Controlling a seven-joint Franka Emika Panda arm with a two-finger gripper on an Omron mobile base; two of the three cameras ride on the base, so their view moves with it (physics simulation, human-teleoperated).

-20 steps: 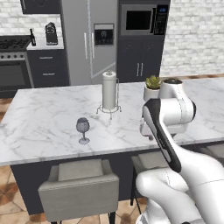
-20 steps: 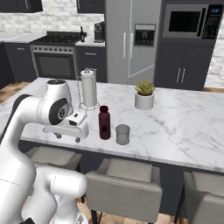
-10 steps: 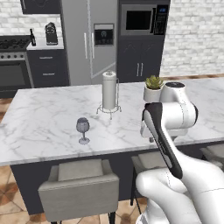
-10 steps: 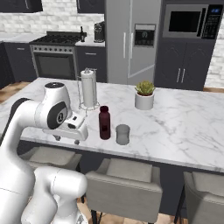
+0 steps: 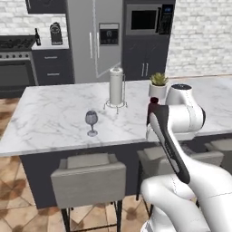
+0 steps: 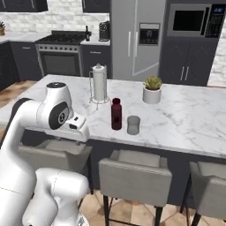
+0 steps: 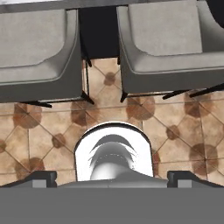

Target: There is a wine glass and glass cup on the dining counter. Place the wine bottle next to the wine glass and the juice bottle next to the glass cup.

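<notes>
The juice bottle (image 6: pixel 116 114) stands upright on the dining counter (image 6: pixel 185 119), with the glass cup (image 6: pixel 133 125) close on its right. In the left base view its red cap (image 5: pixel 153 101) peeks out behind my arm. Further left on the dining counter (image 5: pixel 54 113) stands the wine glass (image 5: pixel 91 122), alone. The wine bottle (image 5: pixel 37 37) rests on the far back worktop by the coffee machine (image 5: pixel 56 32), and is the small dark wine bottle (image 6: pixel 88 33) in the right base view. My gripper (image 6: pixel 79 129) hangs short of the counter's front edge, left of the juice bottle, facing the floor. The gripper (image 7: pixel 112 178) is open and holds nothing.
A paper-towel roll (image 6: pixel 99 83) and a potted plant (image 6: pixel 152 89) stand on the counter behind the juice bottle. Grey stools (image 7: pixel 166 39) line the counter's near side above the tiled floor (image 7: pixel 39 131). A stove (image 6: pixel 62 57) and fridge (image 6: pixel 137 39) fill the back wall.
My arm has shifted slightly, the elbow dropping a little. The hand has moved back from the counter's front edge. Nothing on the counter has moved.
</notes>
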